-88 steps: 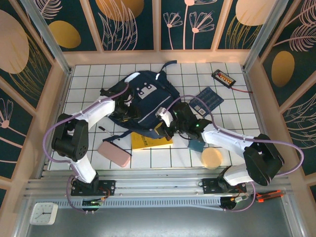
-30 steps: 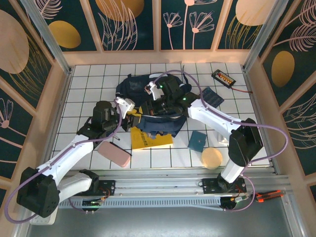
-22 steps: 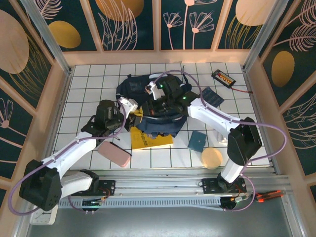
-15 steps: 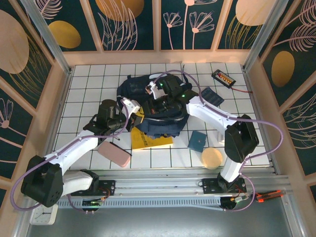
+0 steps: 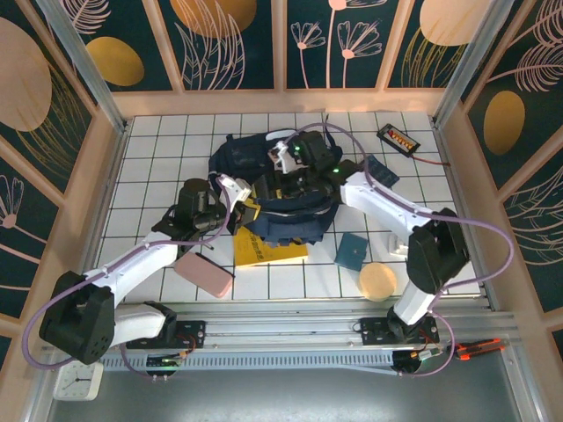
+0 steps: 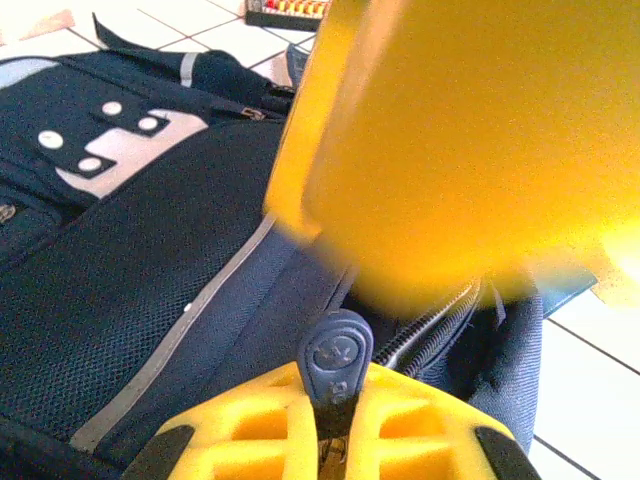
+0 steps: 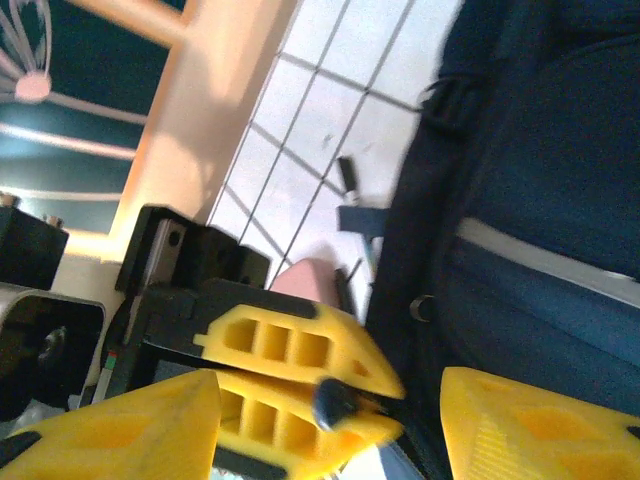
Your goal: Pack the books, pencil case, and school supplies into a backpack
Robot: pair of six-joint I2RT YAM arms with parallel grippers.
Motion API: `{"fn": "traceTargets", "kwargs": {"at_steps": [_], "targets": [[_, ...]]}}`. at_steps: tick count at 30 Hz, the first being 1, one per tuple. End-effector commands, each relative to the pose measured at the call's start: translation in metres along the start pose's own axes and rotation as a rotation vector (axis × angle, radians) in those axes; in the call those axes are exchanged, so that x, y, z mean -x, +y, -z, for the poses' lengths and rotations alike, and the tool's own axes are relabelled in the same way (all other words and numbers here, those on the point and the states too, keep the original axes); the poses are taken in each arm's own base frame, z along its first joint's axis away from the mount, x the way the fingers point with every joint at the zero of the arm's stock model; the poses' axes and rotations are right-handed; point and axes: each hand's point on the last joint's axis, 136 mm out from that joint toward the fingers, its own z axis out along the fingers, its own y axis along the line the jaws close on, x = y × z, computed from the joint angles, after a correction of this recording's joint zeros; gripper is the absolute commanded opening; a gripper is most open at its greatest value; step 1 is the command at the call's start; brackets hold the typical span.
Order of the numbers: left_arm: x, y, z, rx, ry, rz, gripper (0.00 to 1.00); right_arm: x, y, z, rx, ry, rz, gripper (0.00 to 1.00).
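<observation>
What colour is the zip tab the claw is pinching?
The zip tab is dark blue; left wrist view.

Backpack [image 5: 286, 227] at mid-surface [image 5: 158, 149]. One book [image 5: 268, 252] partly under its near edge, jutting nearward. Pencil case [image 5: 204, 274] left of that book, close to the near edge. Pad [image 5: 352, 251] right of the book, disc [image 5: 378, 281] just nearer and right of the pad. Other book [image 5: 378, 173] beside the backpack's right side; device [image 5: 398, 138] in the far right corner.
</observation>
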Motion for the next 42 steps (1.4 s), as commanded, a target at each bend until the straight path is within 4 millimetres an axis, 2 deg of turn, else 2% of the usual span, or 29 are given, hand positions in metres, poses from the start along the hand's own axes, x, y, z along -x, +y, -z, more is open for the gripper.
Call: {"fn": "traceTargets", "kwargs": {"at_steps": [1,4,9,11,14,20,24,31,35,39,42], "targets": [[0.028,-0.004,0.007,0.002,-0.120,-0.018,0.00,0.012,-0.038,0.043,-0.169,-0.129,-0.133,0.60],[0.030,-0.002,0.011,0.021,-0.155,0.020,0.00,-0.007,-0.071,0.059,-0.245,-0.136,-0.231,0.59],[0.030,-0.001,0.014,0.036,-0.183,0.060,0.00,-0.035,-0.075,0.056,-0.225,-0.062,-0.217,0.56],[0.031,-0.001,0.015,0.036,-0.186,0.064,0.00,-0.049,-0.086,0.053,-0.258,-0.018,-0.239,0.57],[0.030,-0.002,0.017,0.038,-0.183,0.063,0.00,-0.059,-0.103,0.053,-0.289,-0.013,-0.300,0.61],[0.030,-0.003,0.019,0.041,-0.176,0.051,0.00,-0.061,-0.126,0.075,-0.357,-0.062,-0.436,0.63],[0.029,-0.004,0.018,0.037,-0.176,0.051,0.00,-0.073,-0.137,0.086,-0.370,-0.070,-0.550,0.64],[0.028,-0.005,0.019,0.031,-0.173,0.042,0.00,-0.082,-0.129,0.099,-0.360,-0.097,-0.627,0.63],[0.027,-0.006,0.019,0.025,-0.173,0.043,0.00,-0.081,-0.133,0.099,-0.348,-0.111,-0.634,0.62],[0.028,-0.006,0.019,0.024,-0.173,0.042,0.00,-0.066,-0.136,0.085,-0.298,-0.118,-0.645,0.60],[0.029,-0.007,0.019,0.024,-0.176,0.039,0.00,-0.063,-0.139,0.076,-0.280,-0.106,-0.652,0.57]]}}
